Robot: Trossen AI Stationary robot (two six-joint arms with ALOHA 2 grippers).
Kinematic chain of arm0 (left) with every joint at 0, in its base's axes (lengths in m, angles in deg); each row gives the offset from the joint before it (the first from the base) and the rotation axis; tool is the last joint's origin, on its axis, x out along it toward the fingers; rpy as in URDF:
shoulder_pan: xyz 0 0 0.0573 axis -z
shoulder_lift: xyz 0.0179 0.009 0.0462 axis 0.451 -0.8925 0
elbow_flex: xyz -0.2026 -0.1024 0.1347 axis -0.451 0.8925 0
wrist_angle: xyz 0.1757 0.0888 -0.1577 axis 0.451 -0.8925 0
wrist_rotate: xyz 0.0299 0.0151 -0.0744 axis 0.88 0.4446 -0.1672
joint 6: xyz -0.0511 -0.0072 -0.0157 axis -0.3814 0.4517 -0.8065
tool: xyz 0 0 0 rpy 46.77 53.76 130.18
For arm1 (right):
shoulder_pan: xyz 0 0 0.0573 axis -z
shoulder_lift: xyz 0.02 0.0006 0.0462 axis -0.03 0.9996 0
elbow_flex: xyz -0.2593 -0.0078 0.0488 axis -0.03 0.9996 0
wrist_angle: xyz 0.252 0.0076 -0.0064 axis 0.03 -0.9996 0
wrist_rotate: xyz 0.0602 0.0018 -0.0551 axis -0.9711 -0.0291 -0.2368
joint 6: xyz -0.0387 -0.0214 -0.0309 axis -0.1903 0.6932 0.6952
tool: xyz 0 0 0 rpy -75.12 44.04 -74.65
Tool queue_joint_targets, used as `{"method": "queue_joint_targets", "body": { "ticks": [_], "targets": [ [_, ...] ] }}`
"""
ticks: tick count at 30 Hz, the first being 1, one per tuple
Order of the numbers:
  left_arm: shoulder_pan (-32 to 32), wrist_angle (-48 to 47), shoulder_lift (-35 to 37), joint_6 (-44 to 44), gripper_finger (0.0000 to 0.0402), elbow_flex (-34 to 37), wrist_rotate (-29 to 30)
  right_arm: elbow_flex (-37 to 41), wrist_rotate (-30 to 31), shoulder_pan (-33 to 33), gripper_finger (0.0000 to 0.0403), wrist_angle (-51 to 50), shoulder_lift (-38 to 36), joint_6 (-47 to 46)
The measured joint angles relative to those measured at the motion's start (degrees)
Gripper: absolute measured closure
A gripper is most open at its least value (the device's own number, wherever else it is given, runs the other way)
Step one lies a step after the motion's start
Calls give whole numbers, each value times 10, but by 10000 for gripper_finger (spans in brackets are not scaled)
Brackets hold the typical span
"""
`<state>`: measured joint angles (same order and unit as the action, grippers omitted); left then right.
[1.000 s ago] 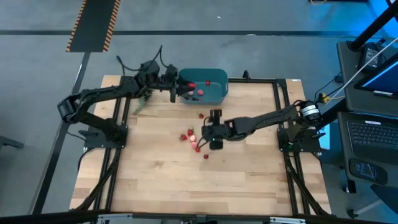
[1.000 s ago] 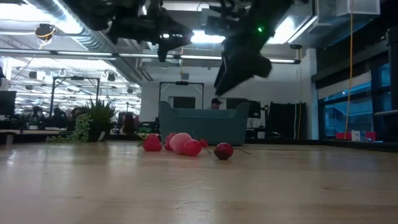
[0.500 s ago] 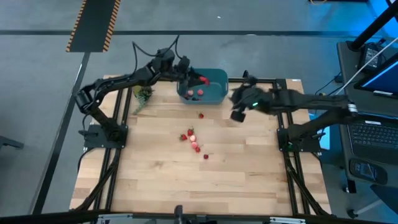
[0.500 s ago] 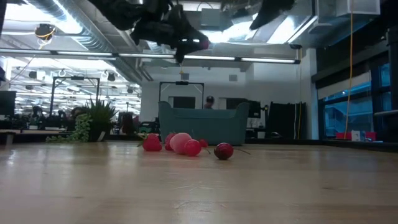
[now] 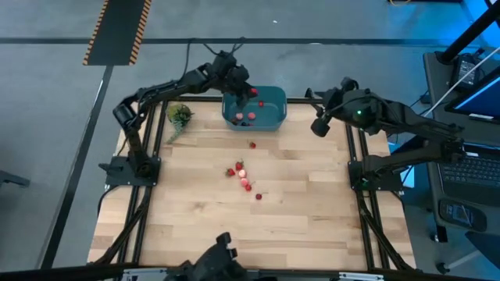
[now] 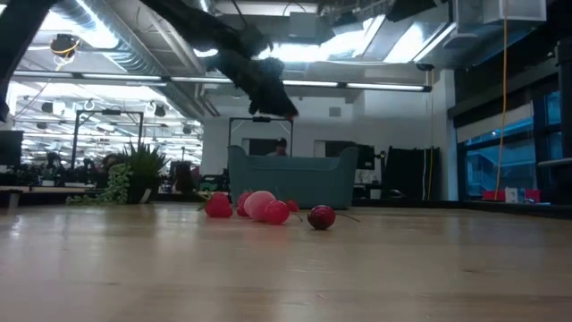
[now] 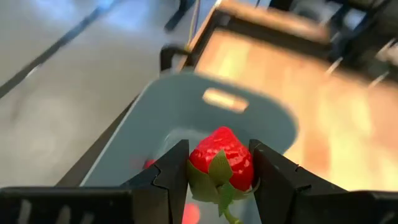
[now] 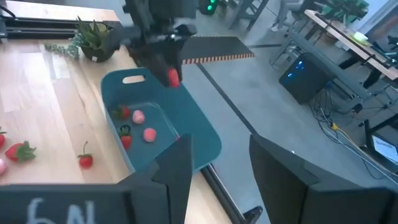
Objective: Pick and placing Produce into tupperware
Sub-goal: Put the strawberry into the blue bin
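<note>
Strawberry (image 7: 220, 158) is hanging over the tub (image 5: 258, 111), gripped by the left claw (image 7: 219, 163); releasing off-centre risks it bouncing out.

Almost nothing here gives me words to read. Just beneath my right end effector (image 8: 214, 165), on my own wrist body, a few pale characters show, but they are cut off and I cannot make them out.

Bright red strawberry (image 7: 221, 155) with green leaves between the dark left tool's (image 7: 219, 180) fingers; teal-blue tub (image 5: 269, 117) below; pale wood counter (image 5: 297, 203).
</note>
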<state>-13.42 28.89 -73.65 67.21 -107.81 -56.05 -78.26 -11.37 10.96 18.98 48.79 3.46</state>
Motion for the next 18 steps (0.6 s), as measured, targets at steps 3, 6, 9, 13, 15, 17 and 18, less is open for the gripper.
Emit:
{"method": "queue_joint_targets", "body": {
  "ticks": [3, 6, 9, 13, 15, 17, 18],
  "targets": [
    [0, -34, -35, 30, 267, -22, 27, 0, 0, 0, 242, -9, -5, 0],
    [0, -38, -63, 40, 267, -37, 33, 0, 0, 0, 242, -15, -5, -1],
    [-3, -58, -85, 51, 267, -58, 41, 0, 0, 0, 242, -34, -4, -4],
    [-6, -97, -119, 66, 266, -90, 76, 0, 0, 0, 242, -54, -4, -29],
    [-7, -108, -138, 71, 265, -105, 88, 0, 0, 0, 242, -60, -4, -31],
    [-6, -117, -157, 72, 265, -116, 88, 0, 0, 0, 242, -61, -3, -31],
    [-6, -118, -165, 72, 265, -120, 89, 0, 0, 0, 242, -61, -3, -31]
  ]
}}
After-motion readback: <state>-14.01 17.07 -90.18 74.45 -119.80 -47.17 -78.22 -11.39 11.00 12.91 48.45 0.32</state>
